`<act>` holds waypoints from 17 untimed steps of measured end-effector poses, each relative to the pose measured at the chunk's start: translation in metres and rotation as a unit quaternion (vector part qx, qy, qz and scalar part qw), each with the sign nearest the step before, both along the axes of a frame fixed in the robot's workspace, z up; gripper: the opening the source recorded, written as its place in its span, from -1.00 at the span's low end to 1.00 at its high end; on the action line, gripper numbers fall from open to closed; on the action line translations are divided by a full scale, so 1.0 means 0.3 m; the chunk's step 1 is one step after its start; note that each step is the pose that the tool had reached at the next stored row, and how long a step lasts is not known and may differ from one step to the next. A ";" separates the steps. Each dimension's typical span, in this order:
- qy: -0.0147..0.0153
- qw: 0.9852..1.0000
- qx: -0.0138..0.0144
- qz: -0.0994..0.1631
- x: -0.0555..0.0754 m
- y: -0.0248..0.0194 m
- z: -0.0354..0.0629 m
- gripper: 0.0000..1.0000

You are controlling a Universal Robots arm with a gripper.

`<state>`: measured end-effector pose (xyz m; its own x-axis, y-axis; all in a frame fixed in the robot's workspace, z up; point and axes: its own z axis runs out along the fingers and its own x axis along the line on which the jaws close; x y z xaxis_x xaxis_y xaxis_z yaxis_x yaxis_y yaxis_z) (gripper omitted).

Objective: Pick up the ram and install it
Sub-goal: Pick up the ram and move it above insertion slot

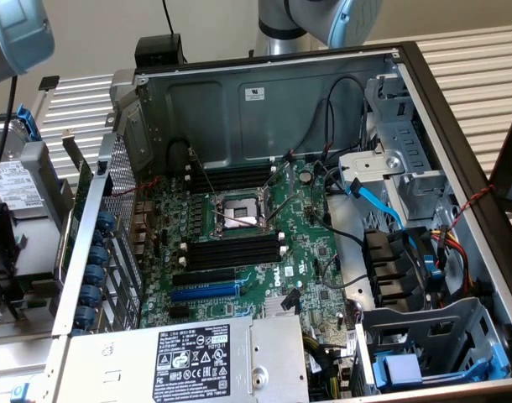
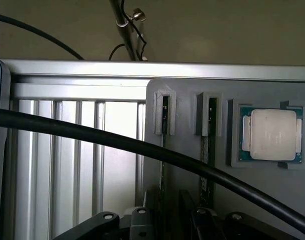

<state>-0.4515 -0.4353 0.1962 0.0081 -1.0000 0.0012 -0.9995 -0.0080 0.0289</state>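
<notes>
Dark, thin and seen edge-on, the ram [image 2: 164, 117] stands upright in a bracketed slot of a grey holder [image 2: 187, 100], at the holder's edge nearest the slatted metal surface [image 2: 67, 150]. A second stick [image 2: 210, 117] stands parallel in the holder's next slot, apart from the first. Beyond that, a processor chip [image 2: 270, 135] with a silver lid lies flat in a square recess of the same holder. The gripper [image 2: 167, 227] sits close over the holder, in line with the ram's near end. Whether it is spread, narrowed or gripping the stick cannot be told. One obstruction is noted: a thick black cable [image 2: 92, 135] runs diagonally across the front of the holder and crosses both sticks. An aluminium rail [image 2: 142, 70] borders the holder on its far side. In the exterior view the computer case [image 1: 457, 151] lies open. It contains a green motherboard [image 1: 315, 243] carrying a CPU socket [image 1: 237, 211], long black slots [image 1: 231, 252] and a blue slot [image 1: 204, 292]. Also inside the case are a power supply [image 1: 197, 357] with a black label, a blue cable [image 1: 373, 201] and bundles of black wiring over the board. The arm [image 1: 323, 17] shows above the case's back wall.
</notes>
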 end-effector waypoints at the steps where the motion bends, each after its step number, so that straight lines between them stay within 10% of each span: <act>1: 0.000 1.000 0.000 0.000 0.000 0.000 0.000 -0.34; 17: 0.000 1.000 -0.001 0.000 0.000 0.000 0.000 -0.73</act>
